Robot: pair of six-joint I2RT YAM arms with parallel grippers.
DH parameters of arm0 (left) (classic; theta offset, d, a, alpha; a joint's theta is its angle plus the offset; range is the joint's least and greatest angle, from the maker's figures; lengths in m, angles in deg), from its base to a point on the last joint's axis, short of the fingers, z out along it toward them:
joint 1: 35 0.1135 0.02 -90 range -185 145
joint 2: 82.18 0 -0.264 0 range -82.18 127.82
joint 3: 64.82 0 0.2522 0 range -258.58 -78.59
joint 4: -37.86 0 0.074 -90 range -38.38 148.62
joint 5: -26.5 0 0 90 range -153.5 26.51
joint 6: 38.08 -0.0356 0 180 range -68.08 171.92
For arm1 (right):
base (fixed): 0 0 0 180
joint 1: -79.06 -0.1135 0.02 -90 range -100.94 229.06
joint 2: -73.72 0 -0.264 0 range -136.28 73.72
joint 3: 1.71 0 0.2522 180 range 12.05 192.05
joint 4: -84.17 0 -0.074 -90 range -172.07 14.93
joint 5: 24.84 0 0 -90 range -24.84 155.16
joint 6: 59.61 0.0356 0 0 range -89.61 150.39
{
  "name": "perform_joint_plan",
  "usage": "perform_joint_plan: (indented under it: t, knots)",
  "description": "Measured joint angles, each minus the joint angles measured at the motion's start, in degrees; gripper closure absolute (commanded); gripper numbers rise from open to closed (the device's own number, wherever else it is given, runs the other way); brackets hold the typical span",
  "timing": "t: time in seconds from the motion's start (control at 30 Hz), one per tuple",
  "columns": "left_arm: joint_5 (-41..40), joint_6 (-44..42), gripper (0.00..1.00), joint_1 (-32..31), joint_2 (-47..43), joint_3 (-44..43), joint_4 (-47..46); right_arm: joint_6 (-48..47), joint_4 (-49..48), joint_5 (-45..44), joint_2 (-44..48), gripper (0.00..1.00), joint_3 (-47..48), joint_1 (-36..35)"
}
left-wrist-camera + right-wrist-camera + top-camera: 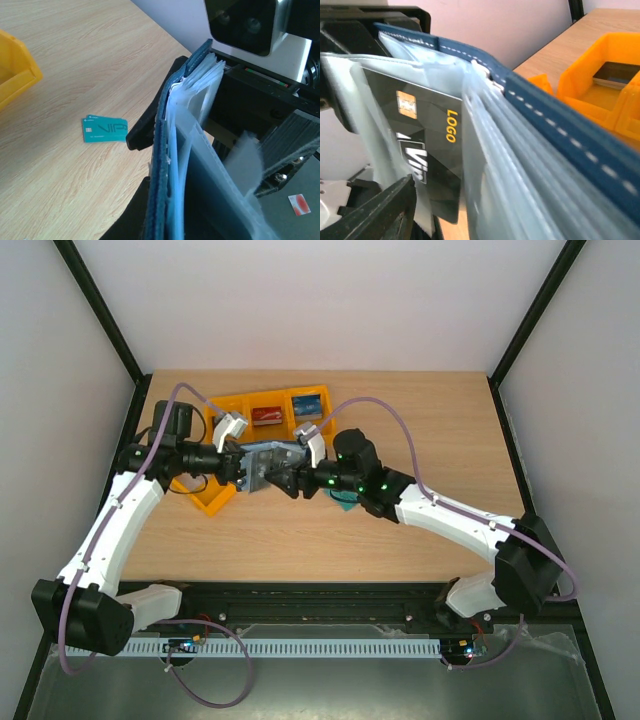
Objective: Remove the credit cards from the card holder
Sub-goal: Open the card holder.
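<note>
Obs: left gripper (pixel 238 470) was clamped on the holder's (pixel 266 460) navy cover, holding it off the table (pixel 430 440) beside the bins (pixel 240 402), probably so the sleeves fanned toward the right gripper (pixel 292 480). The right gripper's jaws stood apart around one sleeve. Only the right wrist view showed the dark card (pixel 427 150) inside that sleeve. Only the left wrist and top views showed a teal card (pixel 105 130) on the table.

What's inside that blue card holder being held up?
A dark card with a gold chip sits in one clear sleeve of the card holder. The other sleeves are seen edge-on, so any cards in them are hidden.
</note>
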Motion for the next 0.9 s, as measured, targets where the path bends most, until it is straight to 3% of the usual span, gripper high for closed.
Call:
perform_joint_plan:
  t: [0.2, 0.3, 0.47, 0.63, 0.77, 0.9]
  knots:
    - [0.83, -0.24, 0.98, 0.0, 0.0, 0.0, -0.09, 1.09, -1.03, 0.37, -0.02, 0.79, 0.09, -0.39]
    - [1.18, -0.26, 0.91, 0.0, -0.02, 0.0, -0.11, 1.46, -0.55, 0.28, 0.24, 0.96, 0.09, -0.37]
    - [1.05, -0.83, 0.46, 0.46, -0.02, 0.0, -0.37, 1.25, 2.19, -0.28, 2.47, 0.98, 0.09, -0.2]
    - [0.7, -2.01, 0.2, 2.05, -0.02, -0.11, -0.04, 1.33, 8.76, -5.16, 6.71, 0.98, 0.42, 0.98]
    - [2.32, -5.03, 0.1, 2.08, -0.02, -0.13, 1.81, 1.33, 15.85, -10.23, 6.91, 0.98, 3.32, 1.36]
    - [3.48, -8.02, 0.07, 0.44, 0.0, -0.13, 4.02, 1.31, 20.98, -11.96, 4.55, 0.98, 6.84, 1.29]
